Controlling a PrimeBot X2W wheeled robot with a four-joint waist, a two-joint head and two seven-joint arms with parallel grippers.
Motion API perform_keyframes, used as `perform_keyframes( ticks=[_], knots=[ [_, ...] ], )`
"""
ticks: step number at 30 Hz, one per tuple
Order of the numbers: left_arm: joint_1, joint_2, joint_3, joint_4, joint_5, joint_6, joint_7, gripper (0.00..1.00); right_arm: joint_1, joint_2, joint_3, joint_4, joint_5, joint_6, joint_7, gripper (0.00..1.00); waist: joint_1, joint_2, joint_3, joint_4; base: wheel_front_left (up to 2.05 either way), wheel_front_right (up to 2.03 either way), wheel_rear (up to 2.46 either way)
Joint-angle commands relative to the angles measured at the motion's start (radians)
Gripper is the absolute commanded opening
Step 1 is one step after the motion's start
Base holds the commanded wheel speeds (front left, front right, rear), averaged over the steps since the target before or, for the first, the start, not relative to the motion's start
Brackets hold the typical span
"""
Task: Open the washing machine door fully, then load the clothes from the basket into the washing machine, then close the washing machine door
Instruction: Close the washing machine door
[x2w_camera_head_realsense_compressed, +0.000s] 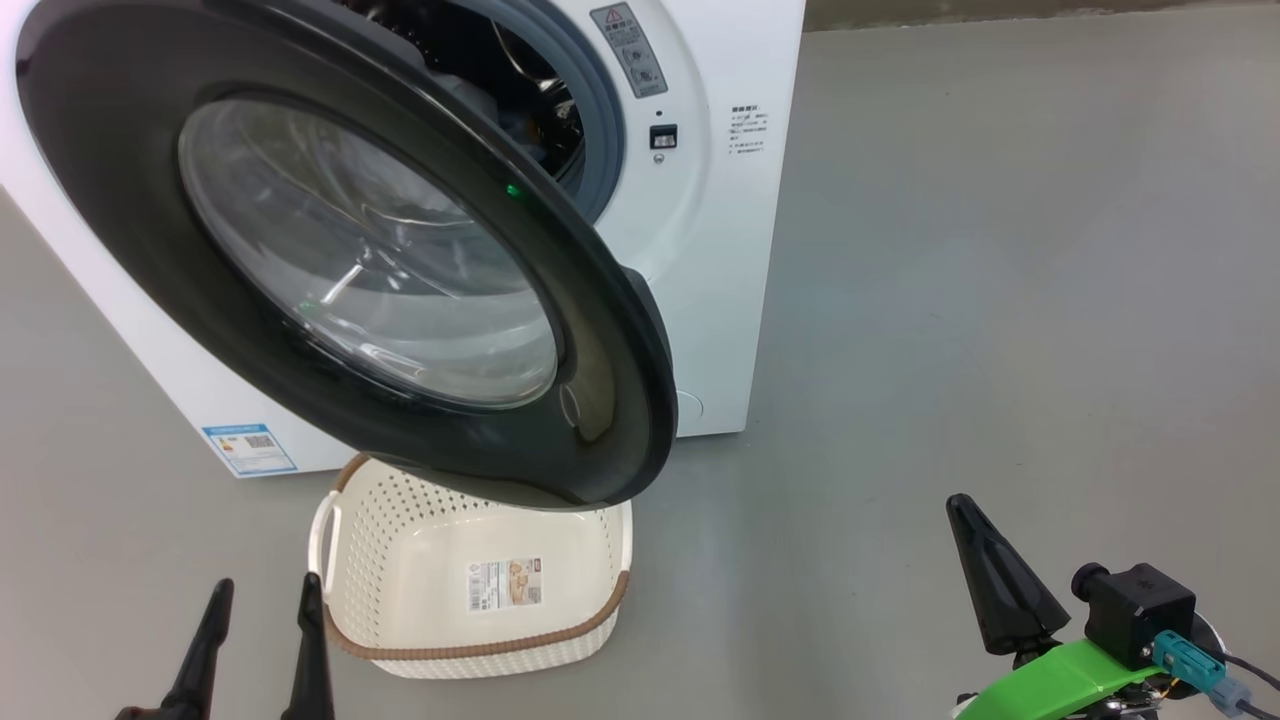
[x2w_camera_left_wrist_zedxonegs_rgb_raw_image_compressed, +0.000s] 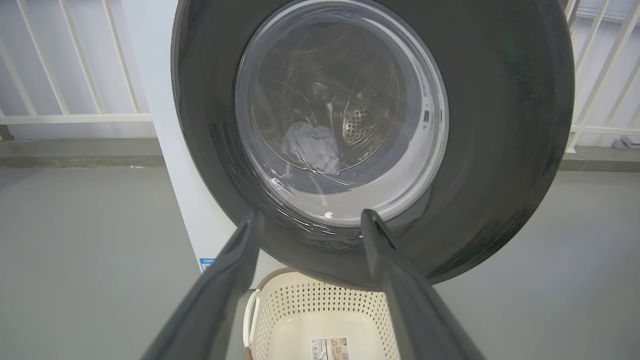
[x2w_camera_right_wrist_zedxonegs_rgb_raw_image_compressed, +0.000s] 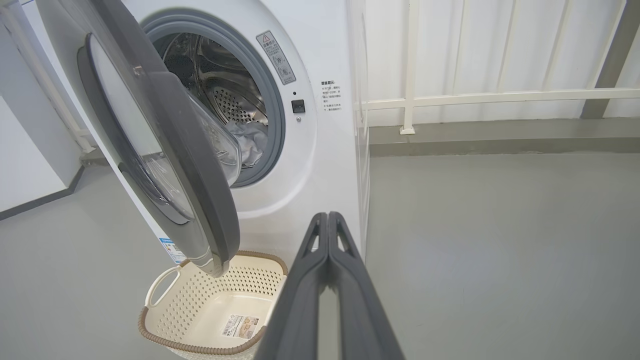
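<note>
Under the half-open washing machine door sits the basket.

Bare laundry-test space, white washing machine, smooth grey floor, white railing behind

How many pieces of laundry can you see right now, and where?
1: a pale grey-blue bundle lying inside the washing machine drum. It may be several pieces crumpled together, and the door hides part of the drum. The basket holds none.
</note>
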Motion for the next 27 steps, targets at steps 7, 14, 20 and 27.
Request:
perform_keyframes(
  ticks=[7, 14, 20, 27],
  knots=[
    [-0.013, 0.015, 0.029, -0.029, -0.006, 0.010, 0.001, 1.00, -0.013, -0.001, 0.025, -0.024, 0.003, 0.002, 0.003, 0.00, 0.0000, 0.0000, 0.000, 0.006, 0.00, 0.00, 0.00],
    [-0.025, 0.017, 0.020, -0.028, -0.007, 0.007, -0.002, 1.00, -0.068, -0.001, 0.010, 0.046, -0.011, 0.002, -0.008, 0.00, 0.0000, 0.0000, 0.013, 0.029, 0.00, 0.00, 0.00],
    [-0.035, 0.016, 0.013, -0.018, -0.011, 0.003, -0.006, 1.00, -0.174, -0.001, -0.017, 0.183, -0.030, 0.002, -0.038, 0.00, 0.0000, 0.0000, 0.015, 0.067, 0.00, 0.00, 0.00],
    [-0.043, 0.012, 0.008, -0.011, -0.014, 0.004, -0.011, 1.00, -0.328, -0.006, -0.049, 0.335, -0.037, 0.002, -0.090, 0.00, 0.0000, 0.0000, 0.017, 0.103, 0.00, 0.00, 0.00]
  ],
)
